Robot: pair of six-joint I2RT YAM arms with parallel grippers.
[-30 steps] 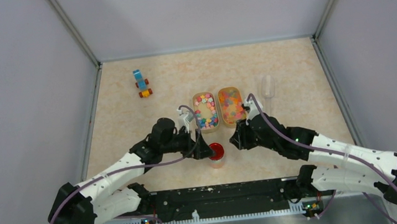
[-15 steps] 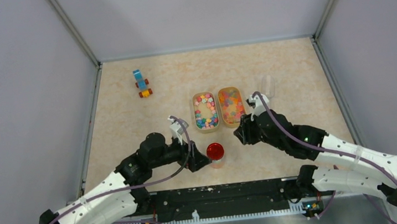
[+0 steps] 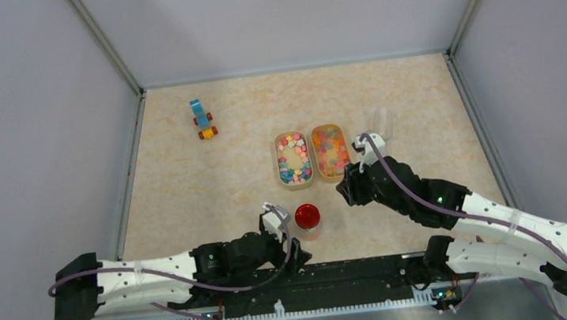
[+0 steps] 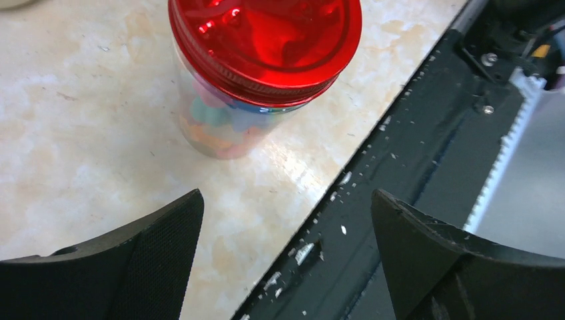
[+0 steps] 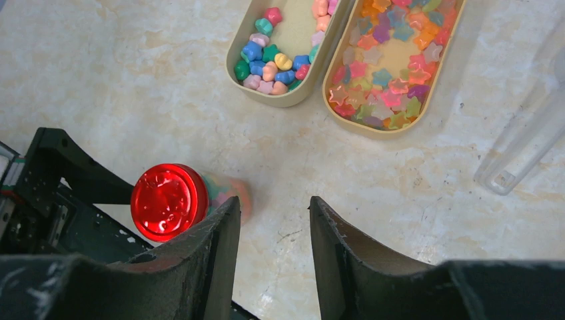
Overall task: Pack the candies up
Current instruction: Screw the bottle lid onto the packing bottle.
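Note:
The candies lie in two tan oval trays mid-table, opaque ones in the left tray and translucent ones in the right tray. More candies fill a clear jar closed by a round red lid near the front edge. My left gripper is open and empty, just short of the jar over the table's front edge. Right of the jar, my right gripper hangs open over bare table with nothing between its fingers.
A blue-and-orange toy vehicle sits at the back left. A clear plastic tube lies right of the trays. The black base rail runs along the near edge. Grey walls enclose the table.
My left gripper has pulled back from the jar to the near edge, its arm now lying low. My right gripper has drifted slightly away from the jar and widened.

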